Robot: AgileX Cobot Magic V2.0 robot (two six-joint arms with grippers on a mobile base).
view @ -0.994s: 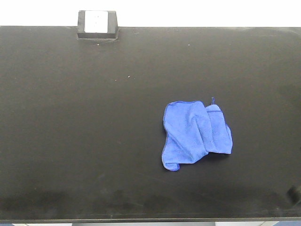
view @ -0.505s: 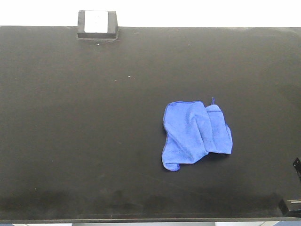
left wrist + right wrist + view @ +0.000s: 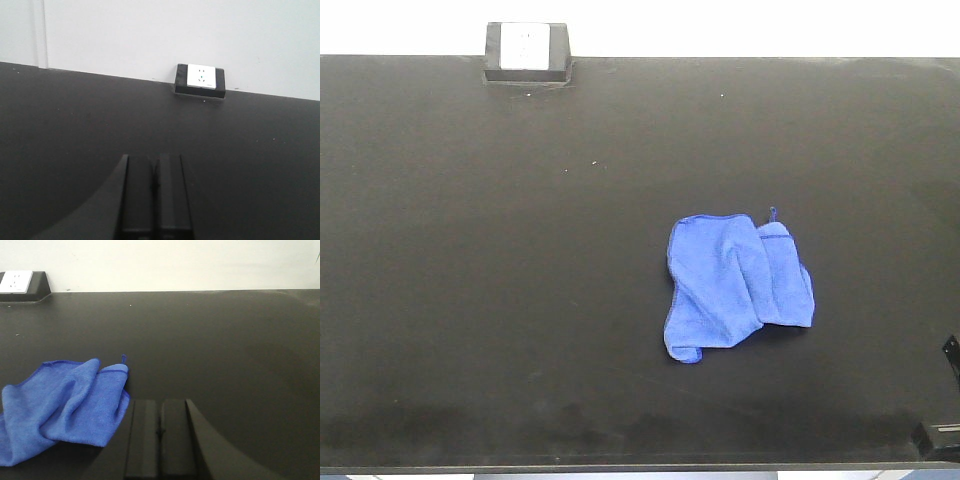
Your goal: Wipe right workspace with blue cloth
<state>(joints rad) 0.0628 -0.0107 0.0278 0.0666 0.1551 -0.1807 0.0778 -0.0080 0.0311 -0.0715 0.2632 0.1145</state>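
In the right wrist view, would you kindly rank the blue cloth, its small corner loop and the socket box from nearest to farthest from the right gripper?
Measured from the right gripper, whose fingers are closed together:
1. The blue cloth, on the benchtop just to the gripper's left, nearest.
2. The corner loop, at the cloth's far edge, slightly farther out.
3. The socket box, at the benchtop's back edge by the wall, far left, farthest.

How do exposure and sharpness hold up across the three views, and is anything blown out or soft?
Exterior front-facing view: the wall strip above the benchtop is blown to white; the blue cloth is sharp, casting only a faint shadow. Left wrist view: evenly lit, socket box crisp, left gripper dark and soft. Right wrist view: cloth texture clear, right gripper slightly blurred.
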